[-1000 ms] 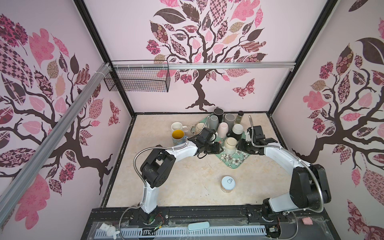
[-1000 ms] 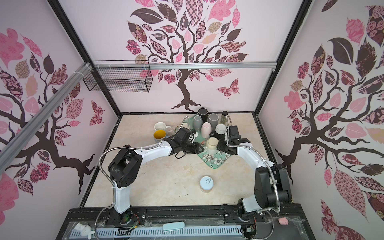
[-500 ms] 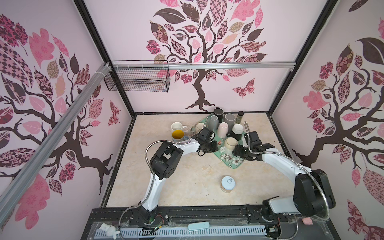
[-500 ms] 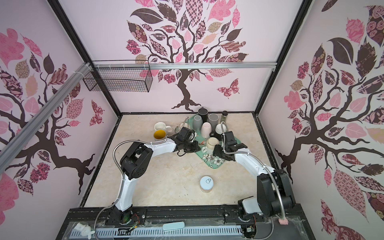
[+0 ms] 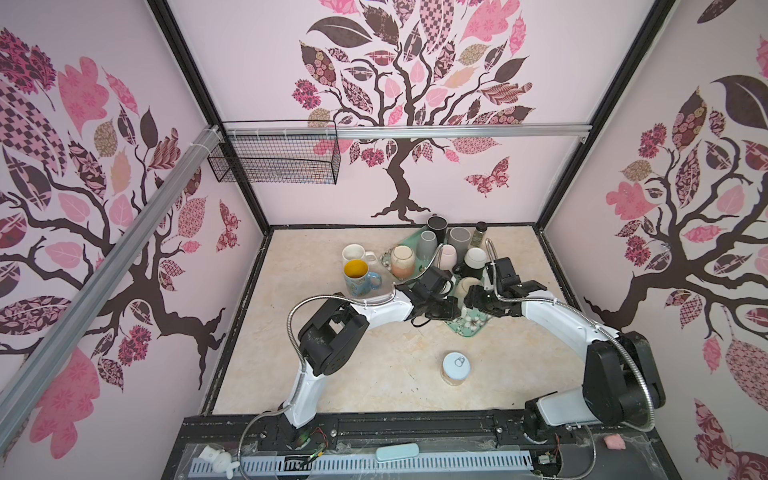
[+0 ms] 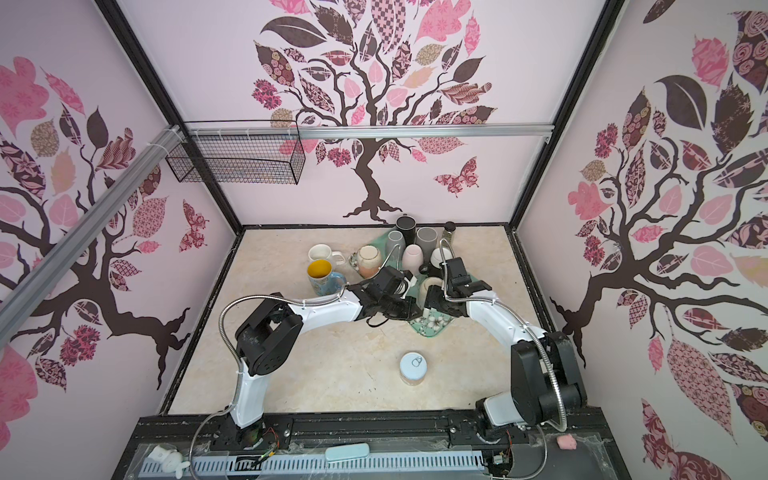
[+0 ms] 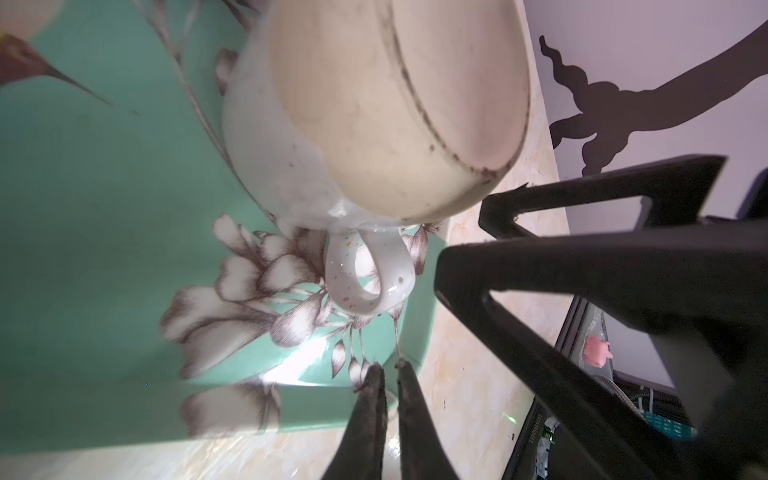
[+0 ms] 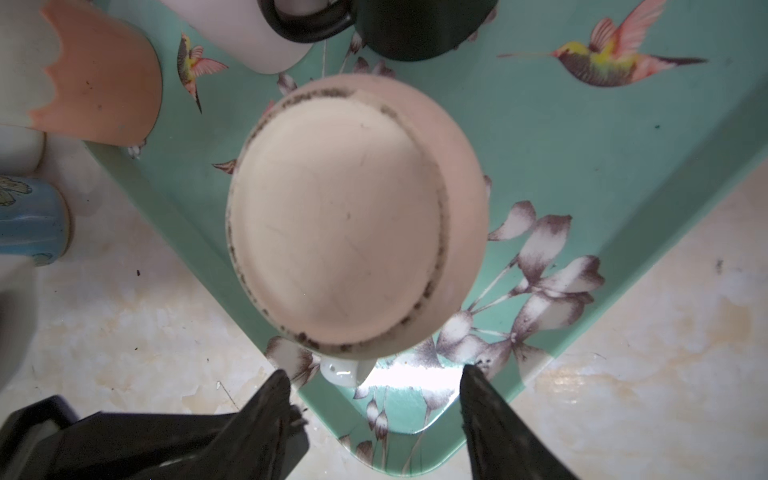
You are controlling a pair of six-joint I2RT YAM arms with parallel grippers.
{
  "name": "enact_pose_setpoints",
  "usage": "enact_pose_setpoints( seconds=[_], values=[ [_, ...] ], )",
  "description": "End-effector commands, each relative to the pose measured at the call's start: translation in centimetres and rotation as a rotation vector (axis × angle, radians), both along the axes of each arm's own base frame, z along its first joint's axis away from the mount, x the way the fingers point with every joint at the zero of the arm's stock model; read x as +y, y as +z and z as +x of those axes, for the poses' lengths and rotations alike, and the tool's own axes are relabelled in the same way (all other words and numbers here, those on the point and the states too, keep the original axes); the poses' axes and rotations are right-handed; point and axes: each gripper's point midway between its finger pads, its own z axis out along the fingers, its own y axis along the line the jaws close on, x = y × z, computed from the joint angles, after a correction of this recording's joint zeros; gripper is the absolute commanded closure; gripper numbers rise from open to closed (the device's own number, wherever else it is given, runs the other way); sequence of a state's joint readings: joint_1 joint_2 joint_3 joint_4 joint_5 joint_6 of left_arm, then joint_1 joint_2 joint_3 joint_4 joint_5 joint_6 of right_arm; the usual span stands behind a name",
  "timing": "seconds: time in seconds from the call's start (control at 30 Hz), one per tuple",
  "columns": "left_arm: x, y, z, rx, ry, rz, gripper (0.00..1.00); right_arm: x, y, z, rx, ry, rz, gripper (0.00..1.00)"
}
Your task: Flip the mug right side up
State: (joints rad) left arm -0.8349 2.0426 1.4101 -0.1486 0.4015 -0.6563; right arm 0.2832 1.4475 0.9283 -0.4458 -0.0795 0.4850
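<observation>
1. The right gripper (image 8: pixel 376 372) is spread wide. It holds nothing. Its two tips sit at the near side of the mug (image 8: pixel 345 216), close to the handle (image 8: pixel 343 370), but I see no touch.
2. The left gripper (image 7: pixel 388 368) has its fingers pressed almost together, with only a thin slit between them. It holds nothing. The tips are at the near rim of the tray (image 7: pixel 104 208). I cannot tell if they touch it.
3. In a top view, a tin can (image 5: pixel 456 365) stands alone at about 4 o'clock from the middle of the table (image 5: pixel 332 374), nearest to the robot.
4. Further back, at about 2 o'clock, is the green flower tray. The mug stands on it near its front corner, between the two grippers.
5. The mug is upside down. Its flat cream bottom faces up and its mouth is down on the tray. The speckled white handle points to the tray's near corner.
6. Further back, at about 11 o'clock, a blue mug (image 5: pixel 359 276) and a white mug (image 5: pixel 354 252) stand off the tray, mouths up.
7. So I think the job has not really begun. The mug must be grabbed, lifted, turned over and set down.
</observation>
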Motion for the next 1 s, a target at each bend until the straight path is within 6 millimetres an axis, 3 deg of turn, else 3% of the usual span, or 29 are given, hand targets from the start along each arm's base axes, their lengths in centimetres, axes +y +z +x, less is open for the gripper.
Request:
enact_pose_setpoints(
  seconds=[0.0,0.27,0.6,0.77,0.97],
  values=[
    [2.8,1.7,1.1,-0.046,0.057,-0.007,0.89,0.3,-0.5,0.2,0.023,-0.014,-0.061,0.34],
    [7.8,1.4,1.4,-0.039,0.137,0.016,0.88,-0.5,-1.9,1.3,0.052,-0.022,-0.169,0.39],
    [10.0,0.8,0.9,-0.032,0.157,0.037,0.87,-1.2,-3.8,1.9,0.098,-0.016,-0.243,0.52],
    [10.1,0.7,0.9,-0.032,0.154,0.038,0.87,-1.7,-3.3,1.8,0.087,-0.012,-0.279,0.66],
    [10.1,0.2,0.8,-0.019,0.151,0.039,0.87,-2.1,-2.6,2.0,0.072,0.001,-0.308,0.91]
  ],
)
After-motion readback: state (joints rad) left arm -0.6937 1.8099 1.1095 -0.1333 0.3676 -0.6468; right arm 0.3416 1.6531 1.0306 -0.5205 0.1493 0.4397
